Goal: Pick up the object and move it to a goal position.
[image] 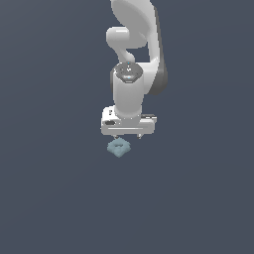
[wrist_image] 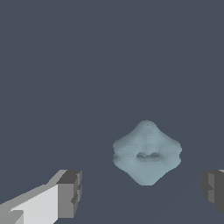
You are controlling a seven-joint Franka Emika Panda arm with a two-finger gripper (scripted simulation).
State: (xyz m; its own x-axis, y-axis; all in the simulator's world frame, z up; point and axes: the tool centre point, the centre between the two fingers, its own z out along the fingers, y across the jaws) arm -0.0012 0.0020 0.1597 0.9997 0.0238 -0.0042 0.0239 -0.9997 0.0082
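The object [image: 118, 148] is a small pale blue-grey lumpy piece with a rounded diamond outline and a dent in its middle, lying on the dark floor. In the exterior view my white gripper [image: 128, 135] hangs just above and slightly behind it, fingers pointing down. The wrist view shows the object [wrist_image: 147, 152] beyond the line between my two fingertips, with the gripper [wrist_image: 142, 192] open wide and nothing between the dark pads [wrist_image: 70, 192].
A uniform dark grey-blue floor [image: 54, 198] surrounds the object on all sides. The white arm [image: 136, 44] rises behind the gripper toward the top of the exterior view.
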